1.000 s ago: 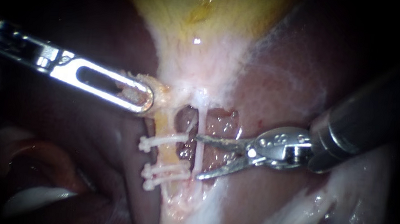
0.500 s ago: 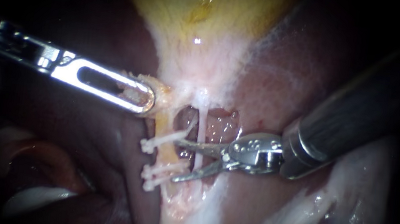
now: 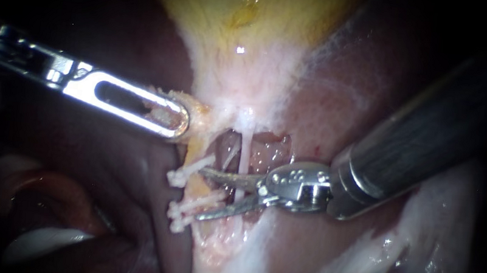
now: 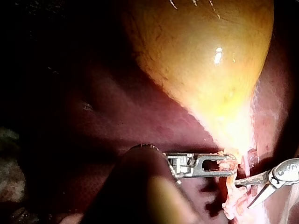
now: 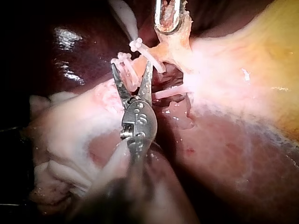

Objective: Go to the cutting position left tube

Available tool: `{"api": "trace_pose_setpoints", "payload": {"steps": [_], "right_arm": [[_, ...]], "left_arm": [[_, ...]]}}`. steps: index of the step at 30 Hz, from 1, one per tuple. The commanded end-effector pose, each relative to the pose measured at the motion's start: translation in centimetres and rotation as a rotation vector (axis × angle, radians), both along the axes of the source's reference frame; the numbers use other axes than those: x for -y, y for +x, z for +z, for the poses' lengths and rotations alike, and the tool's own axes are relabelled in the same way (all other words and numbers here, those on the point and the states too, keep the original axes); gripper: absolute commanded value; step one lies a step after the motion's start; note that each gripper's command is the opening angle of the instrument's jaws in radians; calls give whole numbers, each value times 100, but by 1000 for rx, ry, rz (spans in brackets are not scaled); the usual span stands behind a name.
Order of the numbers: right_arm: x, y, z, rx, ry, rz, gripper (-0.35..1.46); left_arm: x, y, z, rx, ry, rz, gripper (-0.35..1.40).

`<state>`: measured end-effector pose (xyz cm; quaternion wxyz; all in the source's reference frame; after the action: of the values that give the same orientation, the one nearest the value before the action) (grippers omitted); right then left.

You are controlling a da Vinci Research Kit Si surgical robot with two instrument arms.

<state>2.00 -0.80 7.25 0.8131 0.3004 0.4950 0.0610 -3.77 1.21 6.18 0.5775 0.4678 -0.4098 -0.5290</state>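
Note:
My left instrument (image 3: 170, 116) has its slotted jaws shut on pale tissue at the gallbladder (image 3: 250, 27) neck. Below that grip runs the yellowish left tube (image 3: 195, 151). It carries one white clip (image 3: 185, 175) higher up and a pair of clips (image 3: 180, 216) lower down. My right instrument (image 3: 200, 193) ends in two thin blades, open, one on each side of the left tube between the upper clip and the lower pair. The thin white right tube (image 3: 245, 152) crosses the blades nearer their hinge. In the right wrist view the open blades (image 5: 131, 65) straddle the clipped tube.
Dark red liver (image 3: 345, 105) lies on both sides of the gallbladder neck. White fatty tissue (image 3: 254, 260) spreads below the tubes. The right instrument's thick dark shaft (image 3: 413, 150) covers the liver at the right. In the left wrist view the gallbladder (image 4: 205, 60) bulges beyond the left instrument (image 4: 225, 166).
My right instrument has slid left, its open blades going from beside the right tube to around the left tube between the clips. The left instrument has held still.

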Motion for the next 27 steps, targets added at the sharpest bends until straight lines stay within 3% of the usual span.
{"api": "trace_pose_setpoints", "payload": {"steps": [1, 14, 22, 27], "right_arm": [[-1, -2, 2, 0, -1, -1, 144], [0, -6, 20, 12, 1, -1, 144], [1, 0, 19, 10, 6, -11, 144], [3, 8, 11, -27, 63, -11, 144]], "left_arm": [[0, 0, 0, 0, 0, 0, -35], [1, 0, -1, 0, 0, 0, -35], [1, 0, -2, 0, 0, 0, -35], [1, 0, -1, 0, 0, 0, -35]]}}
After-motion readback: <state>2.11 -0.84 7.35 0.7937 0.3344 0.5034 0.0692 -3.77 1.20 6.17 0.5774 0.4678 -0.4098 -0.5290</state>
